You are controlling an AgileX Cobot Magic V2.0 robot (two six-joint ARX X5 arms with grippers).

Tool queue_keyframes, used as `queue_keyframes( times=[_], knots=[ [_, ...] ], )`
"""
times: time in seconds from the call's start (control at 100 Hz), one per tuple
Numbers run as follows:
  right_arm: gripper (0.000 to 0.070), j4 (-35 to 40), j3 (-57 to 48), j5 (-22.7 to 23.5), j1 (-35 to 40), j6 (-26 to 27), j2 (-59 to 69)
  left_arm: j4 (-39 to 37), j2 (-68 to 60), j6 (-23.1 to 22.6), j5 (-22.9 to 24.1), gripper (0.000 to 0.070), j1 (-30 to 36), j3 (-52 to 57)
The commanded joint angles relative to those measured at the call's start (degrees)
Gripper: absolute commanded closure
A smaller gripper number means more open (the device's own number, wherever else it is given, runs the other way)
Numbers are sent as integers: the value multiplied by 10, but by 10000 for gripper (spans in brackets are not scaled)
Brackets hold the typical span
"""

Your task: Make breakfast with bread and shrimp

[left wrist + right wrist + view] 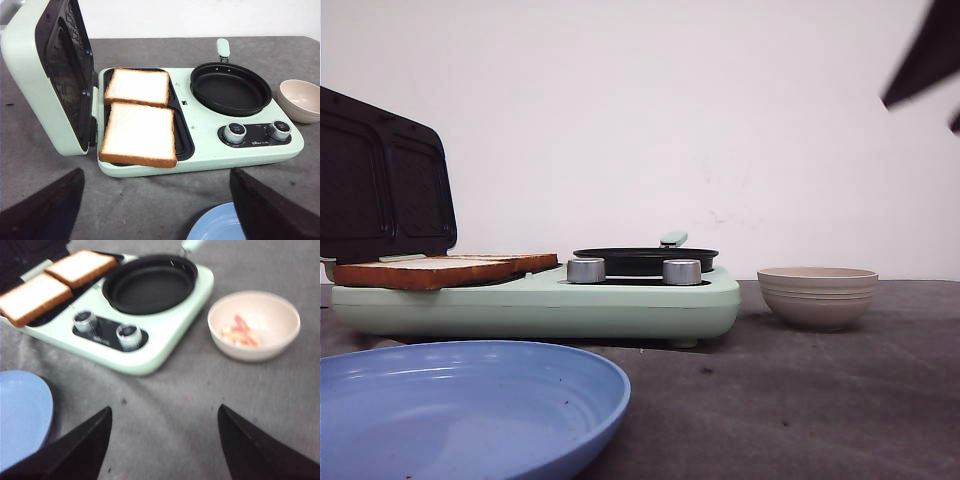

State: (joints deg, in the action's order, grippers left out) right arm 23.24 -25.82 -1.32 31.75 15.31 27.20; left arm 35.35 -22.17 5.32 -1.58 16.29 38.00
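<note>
Two slices of bread lie side by side on the open sandwich plate of the mint-green breakfast maker [210, 150]: the near slice [140, 135] overhangs the front rim, the far slice [138, 87] lies behind it. In the front view the bread [440, 270] shows edge-on. Pink shrimp [241, 332] lie in the beige bowl [254, 325]. My left gripper [156, 172] hangs open above the cloth in front of the maker, holding nothing. My right gripper [165, 410] is open and empty too, above the cloth between the maker and the bowl; part of that arm [925, 60] shows at the upper right.
The maker's lid [55, 75] stands open at its left end. A black frying pan [230, 89] sits on its right half, with two silver knobs [234, 132] in front. A blue plate [460, 410] lies near the front edge. The beige bowl [817, 296] stands right of the maker.
</note>
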Motion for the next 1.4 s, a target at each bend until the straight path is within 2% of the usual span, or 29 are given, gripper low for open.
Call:
queue_keyframes(
  times=[0.0, 0.25, 0.45, 0.57, 0.69, 0.86, 0.97, 1.17, 1.39],
  knots=[
    [291, -8, 13, -2, 3, 42, -18, -7, -2, 4, 1, 186, 2, 5],
    [291, 6, 38, -2, 3, 55, -49, -26, -2, 87, 3, 185, 2, 5],
    [291, 3, 38, -2, 3, 55, -49, -83, -9, 195, 38, 185, 1, 6],
    [291, 4, 38, -2, 3, 53, -49, -113, -24, 228, 51, 185, -12, 7],
    [291, 5, 38, -2, 3, 53, -49, -130, -47, 254, 39, 185, -41, 10],
    [291, 10, 38, -2, 3, 52, -49, -148, -102, 292, -35, 185, -106, 29],
    [291, 15, 38, -2, 4, 51, -49, -177, -144, 323, -110, 185, -158, 46],
    [291, 17, 38, -1, 3, 50, -49, -223, -227, 369, -213, 185, -265, 88],
    [291, 17, 38, 0, 3, 50, -49, -254, -316, 407, -304, 185, -362, 150]
  ],
)
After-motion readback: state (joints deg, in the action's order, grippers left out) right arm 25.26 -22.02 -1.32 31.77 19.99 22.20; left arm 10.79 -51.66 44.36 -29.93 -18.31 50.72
